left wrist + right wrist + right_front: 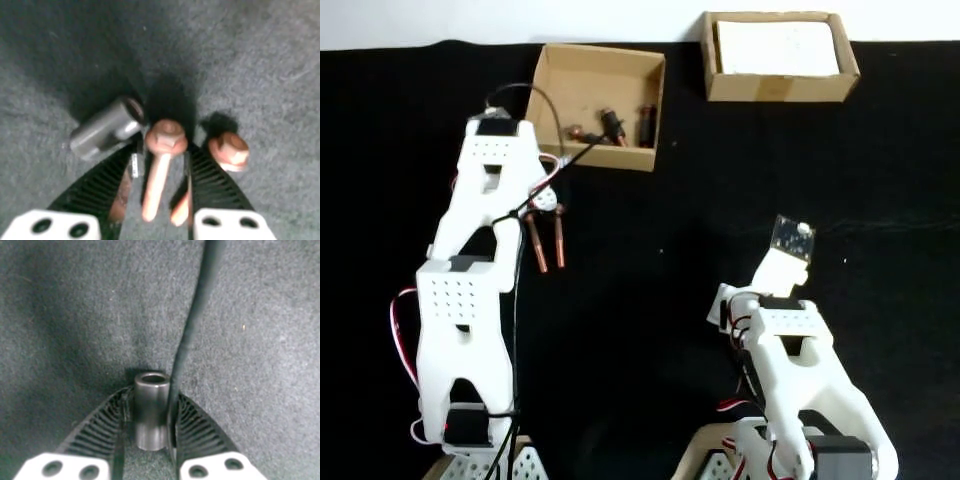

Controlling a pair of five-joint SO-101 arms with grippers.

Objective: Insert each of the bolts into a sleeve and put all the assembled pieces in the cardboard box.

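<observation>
- The step in hand looks like the pick-up of 1 bolt (159,175) by the left gripper (163,151), for mating with the held sleeve (150,415) in the right gripper (151,397).
- To do it well, the left arm should close on the shaft just behind the hex head. That leaves the far end of the shaft free to enter the bore.
- The second bolt (228,148) lies just beside the outer face of 1 finger. A centred squeeze would avoid dragging it along. The loose sleeve (102,132) lies close on the other side and should not be nudged.
- For the insertion, shaft and bore need to line up on 1 axis before any push. The right arm should present the sleeve's open end and stay steady.
- Left gripper: jaws partly apart, straddling the bolt on the black cloth (260,60). A strip of cloth shows between shaft and finger, so no firm grip is evident.
- Right gripper: clamped on the held sleeve from both sides, bore facing outward, with a black cable (192,335) running just beside it.
- The cardboard box (570,85) sits beyond the left arm and holds a few assembled pieces (613,125).
</observation>
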